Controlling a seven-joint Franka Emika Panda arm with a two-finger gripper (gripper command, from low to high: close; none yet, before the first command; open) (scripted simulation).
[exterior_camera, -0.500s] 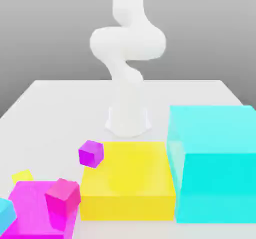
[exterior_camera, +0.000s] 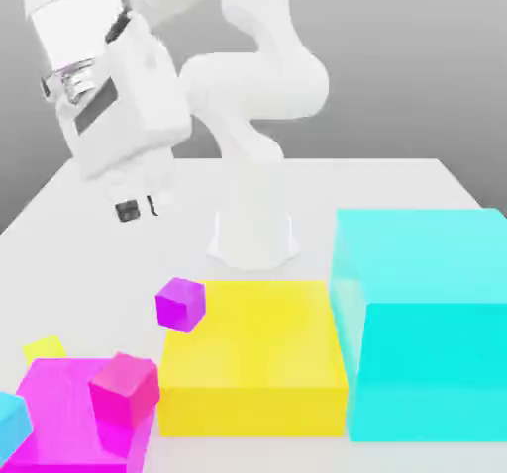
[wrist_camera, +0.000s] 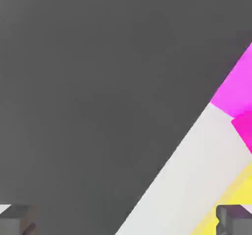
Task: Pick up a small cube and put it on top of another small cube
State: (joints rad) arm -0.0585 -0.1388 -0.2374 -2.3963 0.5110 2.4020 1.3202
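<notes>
Cube (exterior_camera: pixel 45 349), small and yellow, sits flat behind magenta block (exterior_camera: pixel 59 412).

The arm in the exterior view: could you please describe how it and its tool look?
The arm is smooth, glossy white, built of rounded tubular links on a wide cylindrical base. Its hand is a boxy white housing with a grey panel and a metallic ring at the wrist. The tool ends in two short dark grey fingers. No cables show.

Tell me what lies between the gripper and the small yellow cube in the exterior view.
In the exterior view, only bare white table lies between the open gripper above and the small yellow cube. The small purple cube sits off to the exterior view's right.
</notes>
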